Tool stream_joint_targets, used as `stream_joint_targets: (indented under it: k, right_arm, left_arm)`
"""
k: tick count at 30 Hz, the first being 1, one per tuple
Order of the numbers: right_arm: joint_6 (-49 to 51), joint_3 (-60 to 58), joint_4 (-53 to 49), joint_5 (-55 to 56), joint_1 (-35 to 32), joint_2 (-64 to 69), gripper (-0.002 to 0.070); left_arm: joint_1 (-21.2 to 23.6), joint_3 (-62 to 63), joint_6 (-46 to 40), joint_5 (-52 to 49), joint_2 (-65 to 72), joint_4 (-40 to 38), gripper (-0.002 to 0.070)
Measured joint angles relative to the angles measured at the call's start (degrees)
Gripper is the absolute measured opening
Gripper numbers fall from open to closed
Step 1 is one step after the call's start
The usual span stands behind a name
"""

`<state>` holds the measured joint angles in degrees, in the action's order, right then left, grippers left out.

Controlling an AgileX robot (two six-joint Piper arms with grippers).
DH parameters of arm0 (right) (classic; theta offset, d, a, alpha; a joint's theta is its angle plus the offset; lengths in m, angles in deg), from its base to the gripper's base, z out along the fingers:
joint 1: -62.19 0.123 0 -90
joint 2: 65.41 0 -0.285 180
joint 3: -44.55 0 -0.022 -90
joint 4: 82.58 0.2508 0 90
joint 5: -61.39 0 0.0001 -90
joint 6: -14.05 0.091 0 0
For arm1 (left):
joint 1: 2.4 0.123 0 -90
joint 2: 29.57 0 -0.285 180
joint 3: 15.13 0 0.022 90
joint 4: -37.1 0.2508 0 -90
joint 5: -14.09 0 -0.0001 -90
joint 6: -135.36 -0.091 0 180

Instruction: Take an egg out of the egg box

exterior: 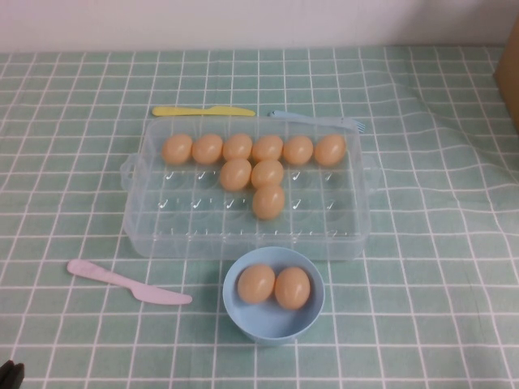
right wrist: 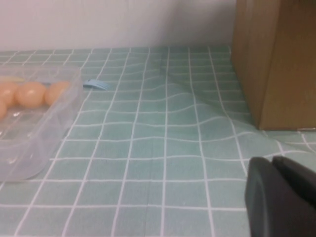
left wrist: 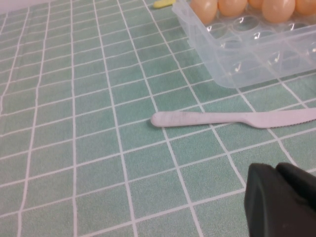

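The clear plastic egg box (exterior: pixel 162 235) stands at the table's middle and holds several tan-orange eggs: a row along its far side and three more nearer, the nearest egg (exterior: pixel 268 201) near the box's centre. My left gripper (exterior: pixel 10 374) is at the near left corner, far from the box, shut and empty. In the left wrist view my left gripper (left wrist: pixel 276 167) hovers over bare cloth, with the box's corner (left wrist: pixel 232 69) ahead. My right gripper (right wrist: pixel 271 159) is out of the high view, shut and empty, right of the egg box (right wrist: pixel 29 143).
A light-blue bowl (exterior: pixel 268 322) with two eggs sits in front of the box. A pink plastic knife (exterior: pixel 122 282) lies to its left. A yellow knife (exterior: pixel 203 111) and a blue fork (exterior: pixel 316 120) lie behind the box. A cardboard box (right wrist: pixel 276 59) stands far right.
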<state>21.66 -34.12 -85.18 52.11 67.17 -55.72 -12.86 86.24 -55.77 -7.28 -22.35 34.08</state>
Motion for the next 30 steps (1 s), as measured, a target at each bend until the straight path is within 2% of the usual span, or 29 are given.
stream_joint_targets:
  k: [16,30]
  right_arm:
    - [0.0,0.0,-2.0,-11.0,-0.4,-2.4,-0.0017]
    - [0.0,0.0,-3.2,-11.8,-0.4,-2.4,-0.0017]
  left_arm:
    - [0.0,0.0,0.0,0.0,0.0,0.0,-0.0005]
    - [0.0,0.0,0.0,0.0,0.0,0.0,-0.0005]
